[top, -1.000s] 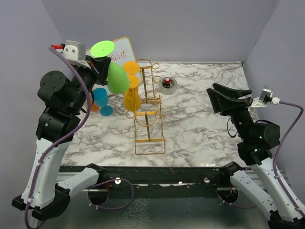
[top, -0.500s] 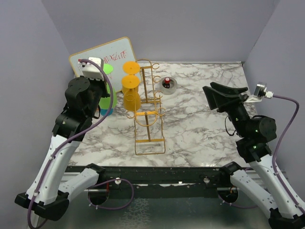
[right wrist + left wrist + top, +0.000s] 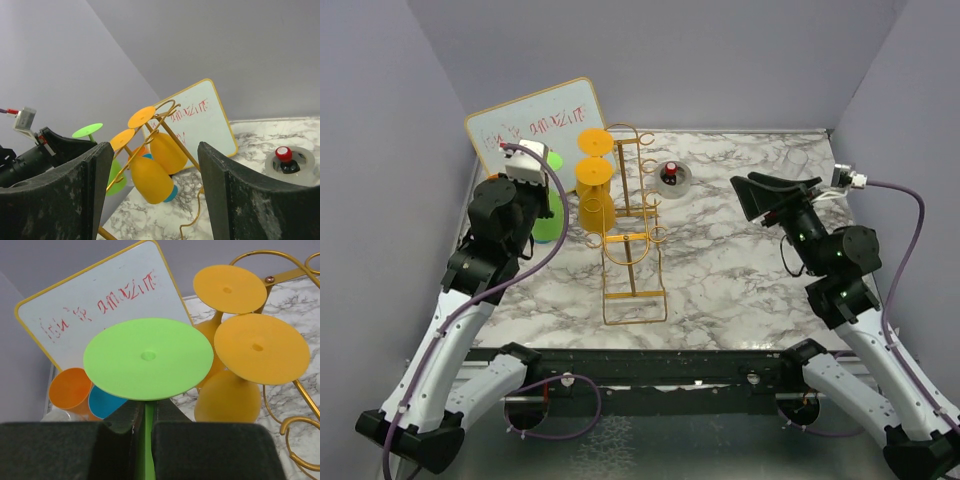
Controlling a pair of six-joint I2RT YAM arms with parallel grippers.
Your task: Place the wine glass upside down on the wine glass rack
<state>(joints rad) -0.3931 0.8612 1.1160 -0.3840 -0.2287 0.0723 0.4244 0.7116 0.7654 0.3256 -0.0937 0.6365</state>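
My left gripper [image 3: 146, 412] is shut on the stem of a green wine glass [image 3: 148, 357], held upside down with its round foot on top. In the top view the green glass [image 3: 550, 220] hangs just left of the gold wire wine glass rack [image 3: 632, 240], apart from it. Two yellow glasses [image 3: 261, 349] hang upside down in the rack's left loops [image 3: 595, 180]. My right gripper [image 3: 775, 195] is open and empty, raised right of the rack and facing it; its view shows the rack [image 3: 175, 135], the yellow glasses [image 3: 150, 180] and the green glass [image 3: 87, 130].
A whiteboard [image 3: 535, 125] with red writing leans at the back left. An orange cup [image 3: 70, 390] and a blue glass [image 3: 107, 402] stand below the green glass. A small red-capped bottle in a round grey holder sits right of the rack's back part.
My left arm has dropped and pulled back; the green glass went from tilted beside the rack's top to foot-up, lower and farther left. My right gripper has moved left toward the rack.
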